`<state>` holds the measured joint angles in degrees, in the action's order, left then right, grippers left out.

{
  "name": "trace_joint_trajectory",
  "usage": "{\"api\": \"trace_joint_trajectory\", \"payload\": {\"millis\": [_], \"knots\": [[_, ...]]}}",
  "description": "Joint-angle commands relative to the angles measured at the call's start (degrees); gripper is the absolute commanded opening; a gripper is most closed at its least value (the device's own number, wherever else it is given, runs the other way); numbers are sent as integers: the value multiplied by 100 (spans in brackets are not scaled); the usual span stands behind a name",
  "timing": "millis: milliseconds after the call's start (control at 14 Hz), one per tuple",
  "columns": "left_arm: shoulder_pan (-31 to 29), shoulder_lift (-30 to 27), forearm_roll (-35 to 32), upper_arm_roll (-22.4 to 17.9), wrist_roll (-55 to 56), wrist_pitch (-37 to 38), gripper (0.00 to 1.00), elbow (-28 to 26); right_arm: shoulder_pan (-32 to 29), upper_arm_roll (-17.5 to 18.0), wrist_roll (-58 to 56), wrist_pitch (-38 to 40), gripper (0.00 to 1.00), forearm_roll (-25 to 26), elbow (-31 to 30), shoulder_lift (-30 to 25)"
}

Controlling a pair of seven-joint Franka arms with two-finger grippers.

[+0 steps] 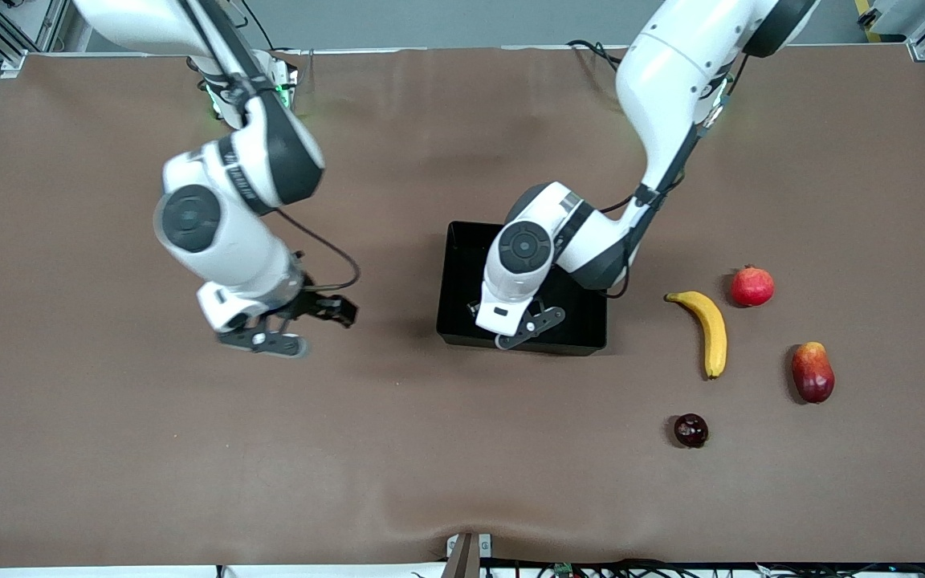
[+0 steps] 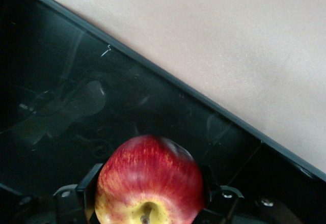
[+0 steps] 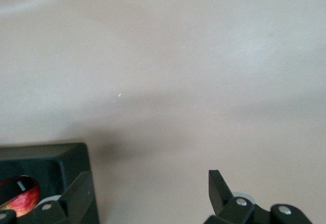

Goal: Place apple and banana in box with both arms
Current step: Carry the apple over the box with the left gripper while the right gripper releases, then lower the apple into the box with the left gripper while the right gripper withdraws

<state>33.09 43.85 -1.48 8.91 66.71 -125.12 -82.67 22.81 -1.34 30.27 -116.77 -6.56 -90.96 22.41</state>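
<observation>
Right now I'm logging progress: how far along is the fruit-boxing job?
Nothing is boxed yet. In hand: the left hand grips the apple over the box. The right hand hangs open over bare table. Left: release the apple, then fetch the banana, lying beside the box.

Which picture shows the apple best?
The left wrist view: the apple is large at the bottom, red with yellow streaks, held between the left gripper's jaws over the box. The right wrist view shows only a red sliver inside the box. In the front view the left arm hides it.
</observation>
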Motion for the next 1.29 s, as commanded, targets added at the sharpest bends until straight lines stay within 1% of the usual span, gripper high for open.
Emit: {"api": "trace_joint_trajectory", "payload": {"millis": [0,357,429,500,714,857,1071,1214], "knots": [[128,220,-81,-118,201,-205,0,225,-442,125,-406,84,100,32,-132,-219],[207,335,-72,-109,237,-232,0,234,-1295,125,-1733,549,100,6,-132,-421],[207,335,-80,-109,185,-232,59,225,-1471,125,-1979,672,100,6,-132,-483],[216,335,-98,-118,175,-232,100,225,-1620,125,-2199,804,100,6,-132,-562],[181,204,-98,-126,175,-189,100,269,-1902,117,-2561,1146,100,6,-141,-851],[111,-68,-115,-144,158,-5,100,313,-1938,108,-2605,1489,100,49,-141,-1106],[-82,-735,-116,-381,-271,557,100,313,-1938,108,-2606,2060,100,76,-132,-1484],[-503,-1201,-116,-399,-719,961,100,287,-1930,116,-2606,2385,100,207,-132,-1730]]}}
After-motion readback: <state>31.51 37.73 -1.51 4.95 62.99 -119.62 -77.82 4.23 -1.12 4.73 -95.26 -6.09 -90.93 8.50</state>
